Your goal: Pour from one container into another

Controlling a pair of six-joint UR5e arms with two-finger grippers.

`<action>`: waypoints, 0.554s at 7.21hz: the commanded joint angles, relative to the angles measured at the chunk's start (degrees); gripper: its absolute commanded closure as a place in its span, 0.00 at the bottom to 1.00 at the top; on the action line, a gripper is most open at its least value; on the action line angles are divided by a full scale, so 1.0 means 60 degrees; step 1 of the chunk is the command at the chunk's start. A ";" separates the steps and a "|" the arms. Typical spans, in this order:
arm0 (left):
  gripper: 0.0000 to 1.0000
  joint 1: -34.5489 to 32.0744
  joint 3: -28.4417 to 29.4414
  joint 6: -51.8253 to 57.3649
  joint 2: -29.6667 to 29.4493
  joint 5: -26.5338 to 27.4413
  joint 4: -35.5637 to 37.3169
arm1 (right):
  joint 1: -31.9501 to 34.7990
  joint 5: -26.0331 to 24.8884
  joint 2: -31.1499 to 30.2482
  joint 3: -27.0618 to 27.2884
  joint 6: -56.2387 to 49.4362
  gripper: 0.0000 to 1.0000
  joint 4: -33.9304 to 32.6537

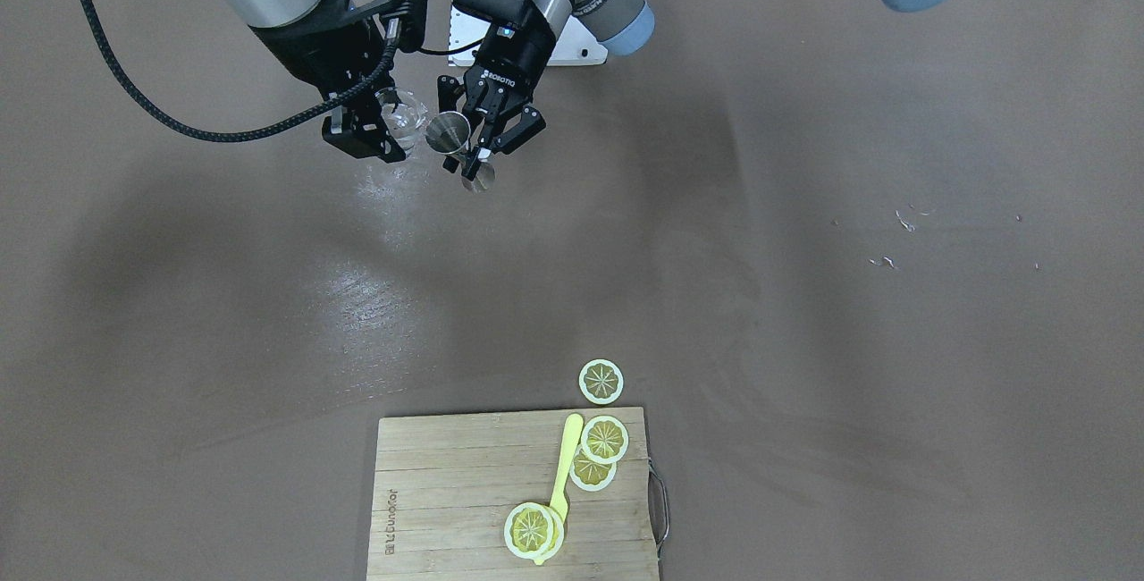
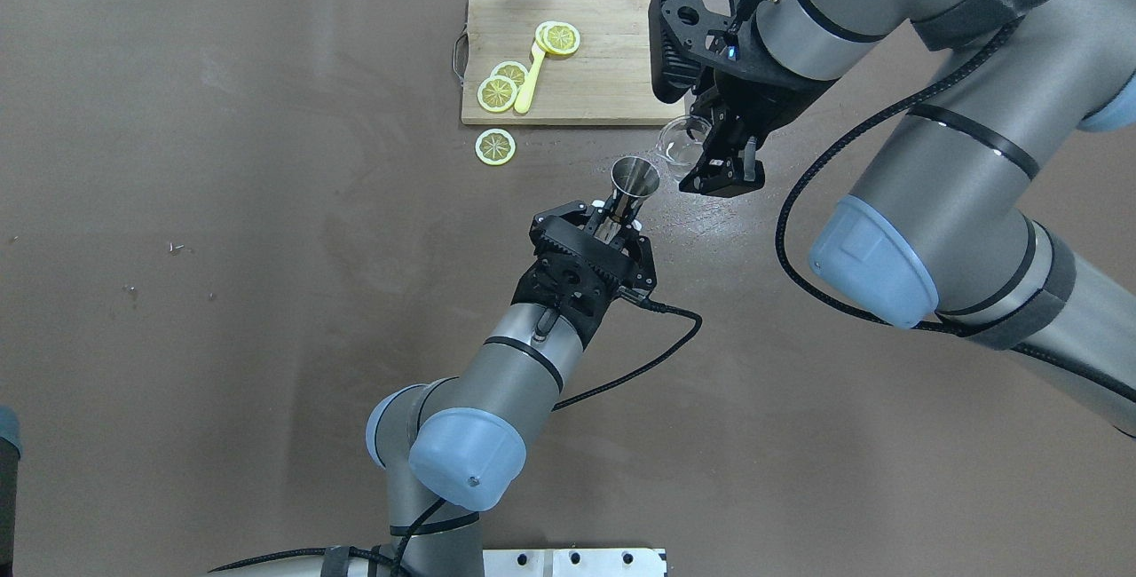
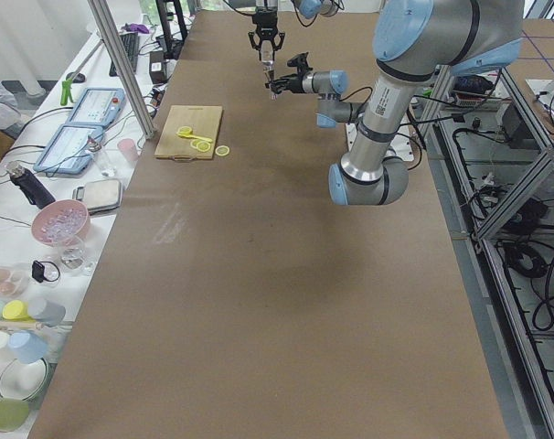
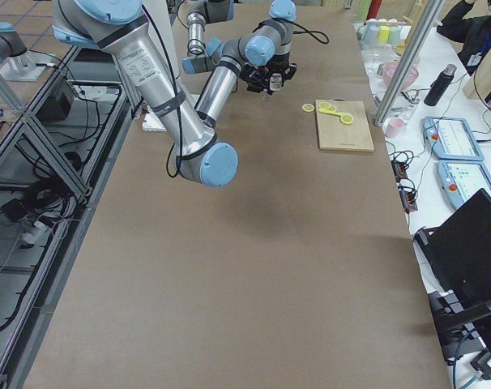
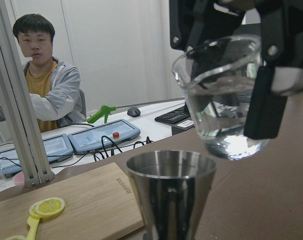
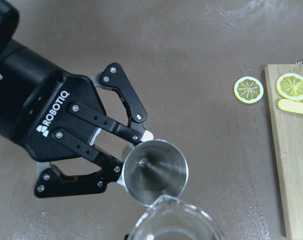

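Observation:
My left gripper (image 2: 612,218) is shut on the narrow waist of the silver hourglass jigger (image 2: 635,179), which it holds up off the brown table with its open cone upward. Close beside it, my right gripper (image 2: 710,156) is shut on the clear glass tumbler (image 2: 682,138). In the left wrist view the tumbler (image 5: 222,100) hangs just above and behind the jigger's rim (image 5: 170,167), slightly tilted, with clear liquid in its bottom. Seen from the right wrist, the tumbler's lip (image 6: 175,220) sits at the edge of the jigger's mouth (image 6: 155,169). From the front, the jigger (image 1: 447,132) and tumbler (image 1: 400,113) are side by side.
A wooden cutting board (image 2: 603,71) lies beyond the grippers, with lemon slices (image 2: 559,38) and a yellow utensil (image 2: 529,84) on it. One lemon slice (image 2: 495,146) lies on the table beside the board. A person (image 5: 44,85) sits past the table's far edge.

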 commanded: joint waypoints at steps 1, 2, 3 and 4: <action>1.00 0.0000 -0.0023 0.0011 -0.0006 0.0000 0.0003 | -0.0014 -0.0148 0.0130 -0.0089 -0.0024 1.00 -0.0243; 1.00 0.0000 -0.0008 0.0011 -0.0006 0.0000 0.0003 | -0.0014 -0.0163 0.0276 -0.0206 -0.0024 1.00 -0.0374; 1.00 0.0000 -0.0008 0.0011 -0.0006 -0.0015 0.0003 | -0.0014 -0.0206 0.0407 -0.0250 -0.0024 1.00 -0.0593; 1.00 0.0000 -0.0023 0.0011 -0.0006 -0.0015 0.0003 | -0.0014 -0.0294 0.0481 -0.0265 -0.0024 1.00 -0.0653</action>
